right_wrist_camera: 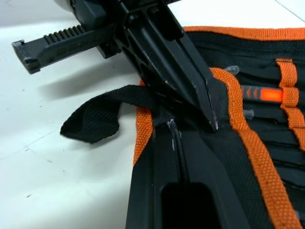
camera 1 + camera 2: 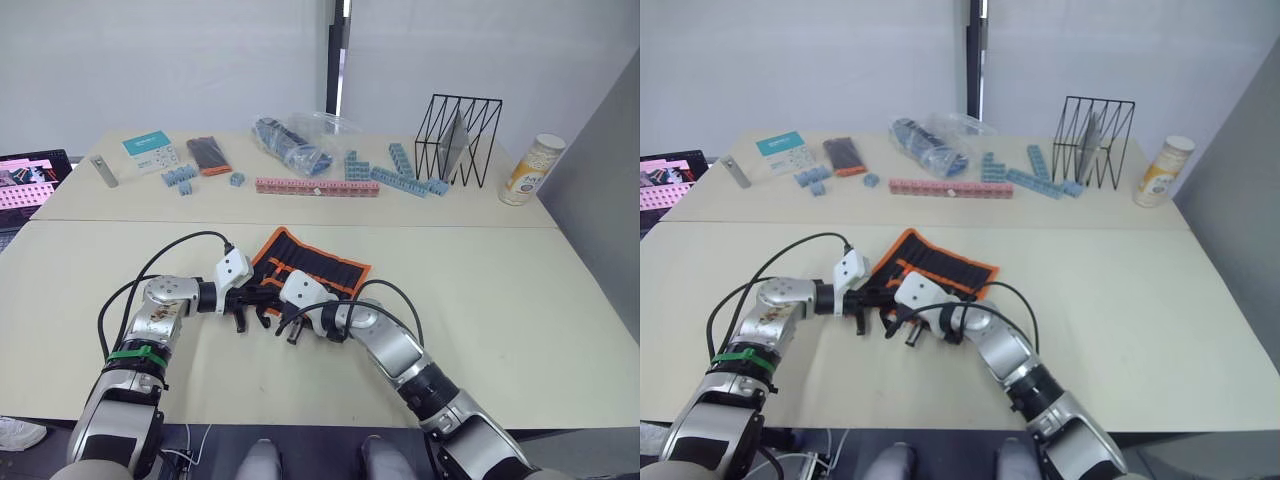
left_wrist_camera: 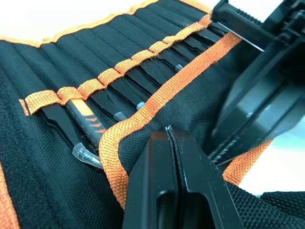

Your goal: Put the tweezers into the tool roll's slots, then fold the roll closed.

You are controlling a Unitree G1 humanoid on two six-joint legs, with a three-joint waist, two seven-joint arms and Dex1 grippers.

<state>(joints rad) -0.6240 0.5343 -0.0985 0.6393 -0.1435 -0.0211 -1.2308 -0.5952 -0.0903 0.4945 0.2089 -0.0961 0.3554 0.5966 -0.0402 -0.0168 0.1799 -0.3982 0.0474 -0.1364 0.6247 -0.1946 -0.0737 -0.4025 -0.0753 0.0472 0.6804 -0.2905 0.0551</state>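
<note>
Both arms bent inward over the counter (image 2: 520, 300), forearms low, meeting at the near edge of the tool roll (image 2: 318, 262). Left tool (image 3: 172, 136) pressed together, pinching the roll's orange-bound flap; right tool (image 1: 170, 125) likewise pressed together on the roll's edge beside the small black strap (image 1: 95, 119). No legible writing. Roll lying open, long axis slanting away to the left. Tweezers (image 3: 143, 81) seated in the slots (image 3: 71, 52), parallel, under the centre stripe (image 3: 124, 67).

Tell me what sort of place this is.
Probably a lab or test room: plain pale tables pushed together against a white wall, props laid out such as blue building blocks, a wire rack and a tool roll.
</note>
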